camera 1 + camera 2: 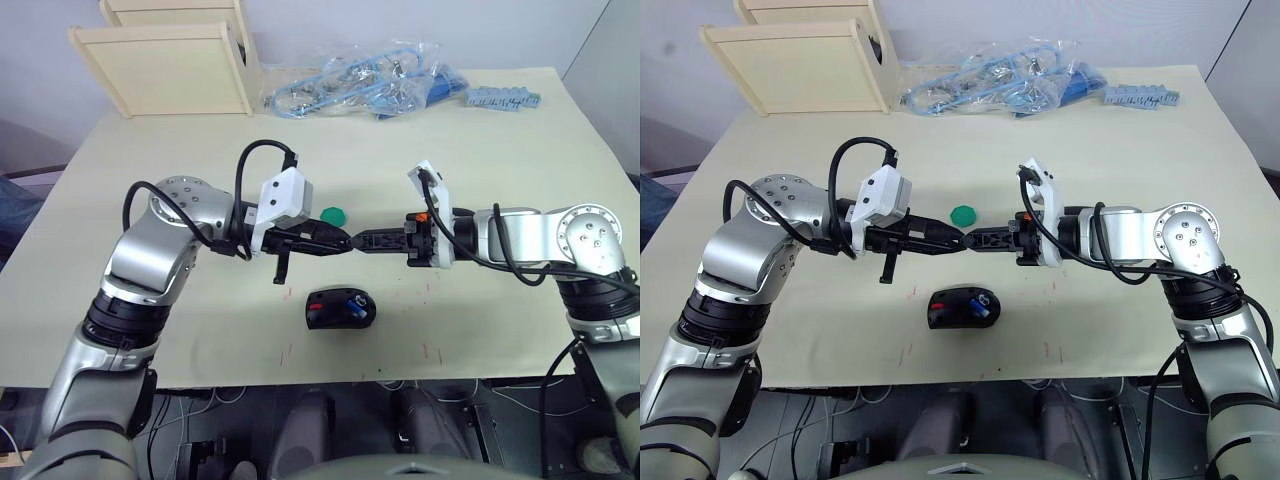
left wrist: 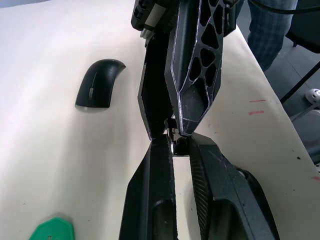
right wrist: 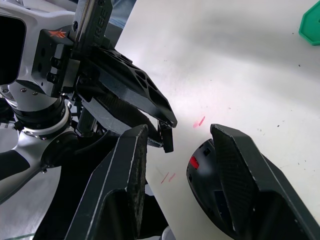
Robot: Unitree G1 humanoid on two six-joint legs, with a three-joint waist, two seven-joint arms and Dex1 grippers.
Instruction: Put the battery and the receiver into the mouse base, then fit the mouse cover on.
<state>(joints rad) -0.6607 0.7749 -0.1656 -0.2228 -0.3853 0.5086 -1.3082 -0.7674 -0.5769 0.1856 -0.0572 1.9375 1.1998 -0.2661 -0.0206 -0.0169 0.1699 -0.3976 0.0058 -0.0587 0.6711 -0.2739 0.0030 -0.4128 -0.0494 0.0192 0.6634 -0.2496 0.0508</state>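
Cream table (image 1: pixel 520 330) with red pen marks; wooden drawer boxes (image 1: pixel 165 65) and a bag of blue cables (image 1: pixel 365 88) at the far edge. No legible writing. My left gripper (image 1: pixel 343 241) and right gripper (image 1: pixel 358 240) meet tip to tip above the mouse base (image 1: pixel 339 308). Left fingers pinch something tiny, hard to identify; right fingers apart. Battery (image 1: pixel 352 299) sits in base. Mouse cover (image 2: pixel 99 83) lies apart.
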